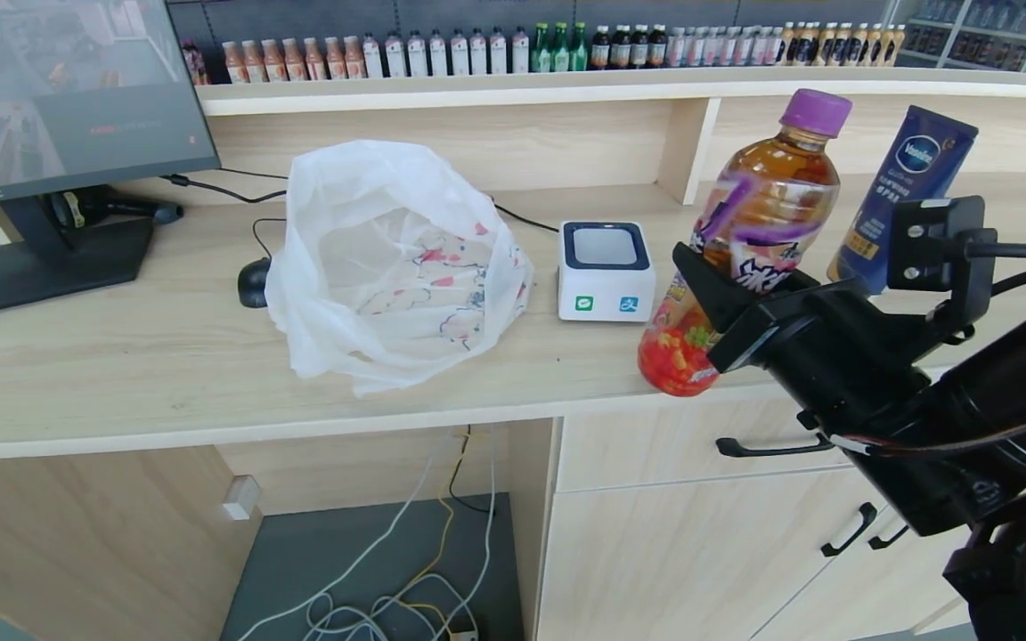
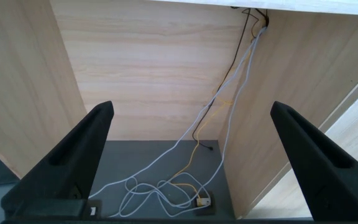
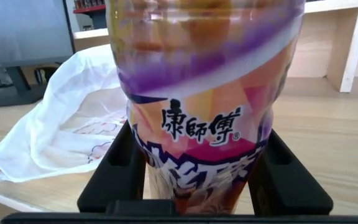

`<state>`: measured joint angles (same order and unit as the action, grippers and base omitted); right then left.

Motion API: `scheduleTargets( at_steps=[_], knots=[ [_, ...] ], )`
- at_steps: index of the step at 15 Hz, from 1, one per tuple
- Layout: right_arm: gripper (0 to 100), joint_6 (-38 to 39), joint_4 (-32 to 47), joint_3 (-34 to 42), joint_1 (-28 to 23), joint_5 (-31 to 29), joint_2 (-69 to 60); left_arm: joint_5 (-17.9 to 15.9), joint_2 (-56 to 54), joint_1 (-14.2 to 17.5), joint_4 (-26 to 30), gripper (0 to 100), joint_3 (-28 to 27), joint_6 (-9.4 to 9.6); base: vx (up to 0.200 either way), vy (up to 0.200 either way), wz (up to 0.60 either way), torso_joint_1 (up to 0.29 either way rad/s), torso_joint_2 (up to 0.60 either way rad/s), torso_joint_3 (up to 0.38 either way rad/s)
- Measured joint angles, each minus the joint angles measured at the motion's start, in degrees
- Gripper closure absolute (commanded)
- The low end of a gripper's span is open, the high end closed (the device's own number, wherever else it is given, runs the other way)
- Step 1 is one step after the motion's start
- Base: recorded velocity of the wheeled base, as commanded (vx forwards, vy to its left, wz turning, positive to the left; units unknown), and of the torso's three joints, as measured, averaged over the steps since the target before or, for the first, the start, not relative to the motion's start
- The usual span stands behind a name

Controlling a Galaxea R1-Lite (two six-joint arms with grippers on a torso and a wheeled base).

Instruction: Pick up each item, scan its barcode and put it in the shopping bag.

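1. Step in hand, as I judge it: item picked, scan not yet done. The right gripper is clamped on the label band of the amber plastic drink bottle with a purple cap.
2. The bottle sits over the front edge of the light wooden counter, just right of the white box scanner with a dark-framed window. I cannot tell whether its base touches the counter.
3. Long axis is near upright but tilted: cap up and leaning to the robot's right, red base down.
4. Next move likely calls for carrying the bottle left and turning its label toward the scanner window. No barcode is visible.
5. After that it goes to the open white plastic shopping bag, left of the scanner.
6. The left gripper has its fingers wide apart with nothing between them, low before the counter's open bay.
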<state>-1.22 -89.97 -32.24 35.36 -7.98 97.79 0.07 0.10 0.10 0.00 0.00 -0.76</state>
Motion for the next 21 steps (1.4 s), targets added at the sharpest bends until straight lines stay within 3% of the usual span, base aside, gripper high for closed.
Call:
scheduleTargets(
  at_steps=[8,12,21],
  knots=[
    [100,0.22,0.22,-1.32,0.40,-2.96,-1.88,0.00,0.00,-0.02,0.00,0,0.00,0.00,0.000,0.000,0.00,0.000,0.00,0.000],
    [100,1.33,4.82,-4.06,0.44,-3.32,-1.88,-0.02,0.00,-0.02,0.00,0,0.00,0.00,0.000,0.000,0.00,0.000,0.00,0.000],
    [100,13.84,19.19,-25.44,-0.17,-2.82,0.57,0.00,0.00,0.00,0.00,0,0.00,0.00,0.000,0.000,0.00,0.000,0.00,0.000]
  ],
)
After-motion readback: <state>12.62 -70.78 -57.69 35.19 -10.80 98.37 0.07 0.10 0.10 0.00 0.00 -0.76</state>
